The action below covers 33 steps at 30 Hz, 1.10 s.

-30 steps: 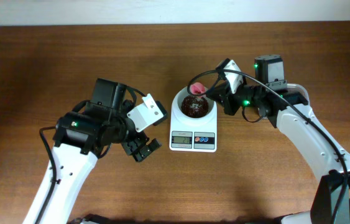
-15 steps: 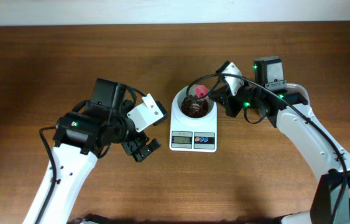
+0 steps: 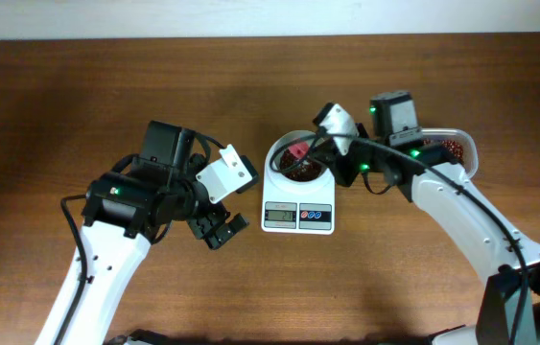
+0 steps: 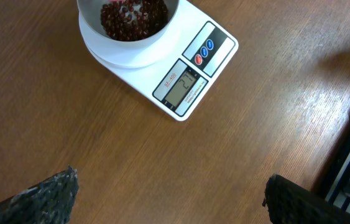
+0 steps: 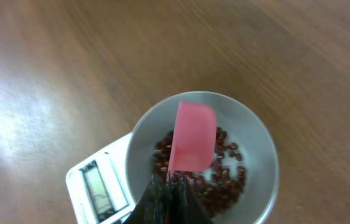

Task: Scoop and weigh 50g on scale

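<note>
1. Two claws hang above the brown wooden surface (image 3: 250, 77), well apart from each other.
2. The right claw (image 3: 325, 153) has its fingers pressed together on the handle of a pink plastic scoop (image 3: 296, 150). In the right wrist view the handle goes in between the dark fingertips.
3. Just ahead of this claw and below it stands the round white bowl (image 3: 272, 158) of the small white digital scale (image 3: 297, 201). The scoop is tilted and reaches over the bowl, inside its rim.
4. The small dark red-brown beans (image 3: 302, 172) lie in a heap on the bottom of the bowl, under the blade of the scoop. I cannot tell if the scoop touches them.
5. Behind the right claw, on the other side of its wrist from the scale, is a clear plastic tub (image 3: 450, 149) with more beans of the same kind. The arm hides a part of it.
6. The left claw (image 3: 220, 230) has its fingers wide apart over bare wood.
7. The scale is ahead of the left claw, near but not touching. Its grey display (image 4: 184, 84), red button (image 4: 198, 59) and blue button (image 4: 207, 46) are on the end closest to this claw. The digits show about 27.
</note>
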Available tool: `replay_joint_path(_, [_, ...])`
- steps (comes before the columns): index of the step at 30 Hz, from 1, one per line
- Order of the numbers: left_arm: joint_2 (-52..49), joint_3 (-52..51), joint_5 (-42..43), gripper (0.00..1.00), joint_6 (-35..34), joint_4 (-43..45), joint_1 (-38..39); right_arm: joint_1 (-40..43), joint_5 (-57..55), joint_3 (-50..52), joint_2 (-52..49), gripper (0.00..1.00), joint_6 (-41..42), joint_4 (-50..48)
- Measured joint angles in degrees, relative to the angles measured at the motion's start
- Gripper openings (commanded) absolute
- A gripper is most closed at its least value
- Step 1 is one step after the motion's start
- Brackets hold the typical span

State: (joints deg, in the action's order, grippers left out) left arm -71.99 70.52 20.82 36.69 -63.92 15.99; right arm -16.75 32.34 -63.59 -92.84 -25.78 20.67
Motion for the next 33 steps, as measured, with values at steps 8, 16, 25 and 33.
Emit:
replay_joint_path(8, [0.0,0.0,0.0,0.99,0.0,0.0,0.0,-0.9,-4.68,-0.02,0.0,0.04,-0.31,-0.55])
replay_joint_path(16, [0.0,0.0,0.0,0.99,0.0,0.0,0.0,-1.62,-8.48,-0.52,0.22,0.04,1.73,-2.99])
replay_joint_path(25, [0.0,0.0,0.0,0.99,0.0,0.0,0.0,4.44,-4.72,-1.95,15.87,0.04,2.01,2.27])
replay_joint_path(33, [0.0,0.0,0.0,0.99,0.0,0.02,0.0,23.17,-16.09,-2.29,17.73,0.04,6.99,14.01])
